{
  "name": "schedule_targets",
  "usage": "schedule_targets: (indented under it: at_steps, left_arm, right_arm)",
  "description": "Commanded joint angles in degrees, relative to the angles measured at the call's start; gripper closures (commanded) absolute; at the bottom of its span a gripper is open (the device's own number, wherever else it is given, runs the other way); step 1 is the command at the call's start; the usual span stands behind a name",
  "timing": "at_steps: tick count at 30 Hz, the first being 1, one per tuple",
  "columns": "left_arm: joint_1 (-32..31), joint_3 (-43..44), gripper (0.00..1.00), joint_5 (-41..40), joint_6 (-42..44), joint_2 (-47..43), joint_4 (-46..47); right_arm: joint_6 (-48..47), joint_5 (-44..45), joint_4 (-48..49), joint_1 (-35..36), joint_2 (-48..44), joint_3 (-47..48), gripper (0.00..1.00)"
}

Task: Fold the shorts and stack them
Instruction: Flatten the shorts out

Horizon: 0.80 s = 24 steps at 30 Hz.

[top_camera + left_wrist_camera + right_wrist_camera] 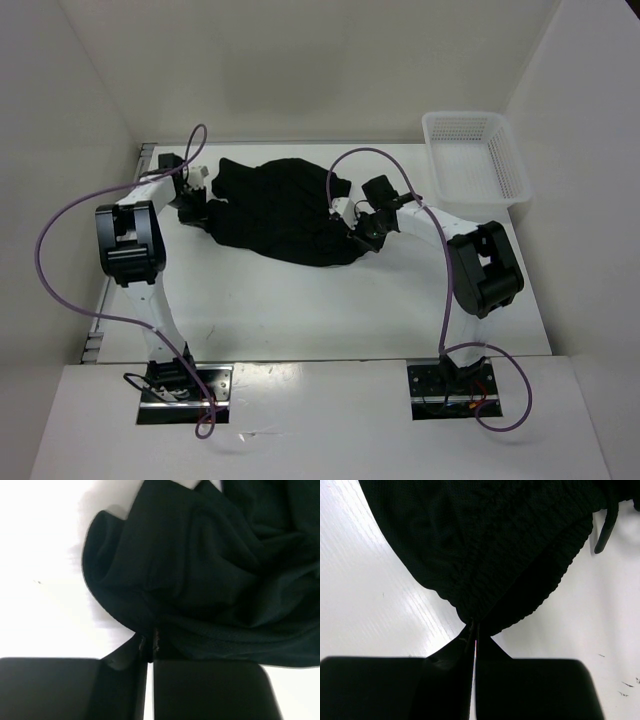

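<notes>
Pinching the black shorts [275, 215] at 9 o'clock, our left gripper [150, 647] is closed on the fabric. Our right gripper [474, 635] is closed on them at 4 o'clock.

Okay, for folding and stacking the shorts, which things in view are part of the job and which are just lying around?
Part of the job:
- the shorts, crumpled in a heap
- left gripper, shut on one edge of the shorts
- right gripper, shut on the opposite edge

Just lying about:
- white mesh basket, at the far right, apart from the shorts
</notes>
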Motion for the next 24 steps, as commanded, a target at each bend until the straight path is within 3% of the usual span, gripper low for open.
schedule_targets:
  at_steps: [1,3,8,12,15,17,18,20,21,24]
  left_arm:
    - [0.63,-1.10,0.99,3.30,0.27,-4.74,-2.00]
    - [1.16,-0.58,1.00,3.84,0.27,-9.05,-2.87]
    - [0.56,5.22,1.00,2.02,0.27,-17.30,-15.25]
    - [-2.87,8.73,1.00,-0.38,0.27,-16.64,-23.33]
    - [-5.94,18.64,0.96,-0.38,0.27,-6.72,-27.38]
    - [-7.18,26.37,0.86,-0.38,0.27,3.56,-28.71]
    - [-7.80,35.54,0.82,-1.94,0.27,7.07,-29.33]
    - [-8.59,44.99,0.69,-3.97,0.27,17.18,-30.03]
    - [-9.12,55.39,0.61,-6.16,0.27,20.17,-31.95]
    - [-9.12,74.33,0.52,-7.49,0.27,32.57,-39.58]
  right_arm:
    - [-1.16,0.05,0.46,0.62,0.11,1.45,1.00]
    - [-1.77,0.05,0.99,0.62,0.12,2.07,1.00]
    - [-3.09,0.05,0.99,1.15,0.12,2.07,1.00]
    - [-3.09,-1.00,0.37,1.15,-0.41,2.07,1.00]
    - [-3.09,-1.53,-0.16,1.15,-0.41,3.38,1.00]
    - [-3.09,-2.06,-0.16,1.15,0.12,4.17,1.00]
    - [-3.09,-2.06,-0.16,1.15,0.12,4.79,1.00]
    - [-3.09,-2.06,-0.16,1.15,0.12,5.40,1.00]
    - [-3.09,-1.54,-0.16,1.15,0.12,5.41,1.00]
    - [-3.09,-1.01,-0.16,1.68,0.12,5.94,1.00]
